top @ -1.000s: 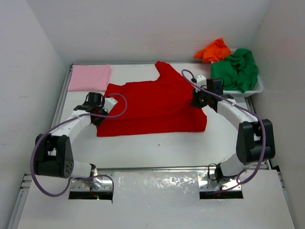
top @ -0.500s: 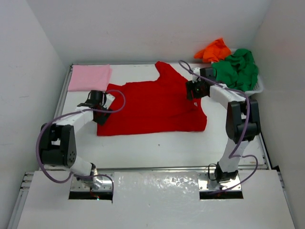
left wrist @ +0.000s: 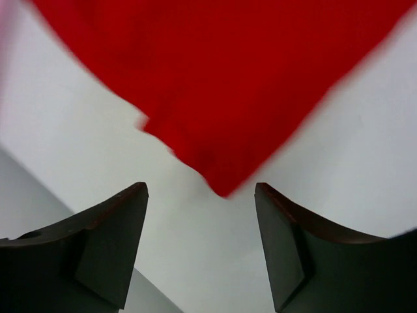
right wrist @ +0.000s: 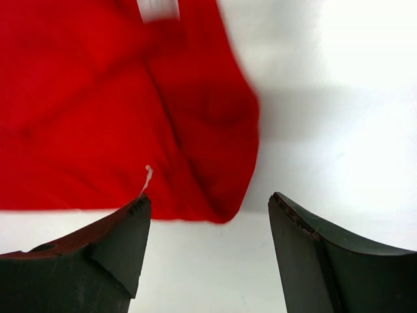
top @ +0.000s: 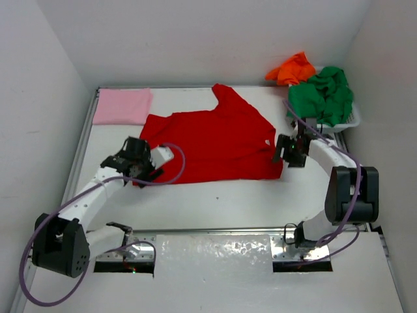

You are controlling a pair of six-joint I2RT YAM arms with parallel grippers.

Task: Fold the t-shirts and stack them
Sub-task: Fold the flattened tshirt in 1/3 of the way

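Left claw [left wrist: 201, 192] and right claw [right wrist: 208, 203], both agape, beside red t-shirt [top: 215, 140], lengthwise left-right.

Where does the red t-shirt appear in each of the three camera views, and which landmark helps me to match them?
Top external: the red t-shirt lies in the middle of the table.
Left wrist: the red t-shirt fills the upper part, with one corner pointing down at the centre.
Right wrist: the red t-shirt covers the upper left, with its corner at the lower centre.
Shared landmark: the white table around the cloth.
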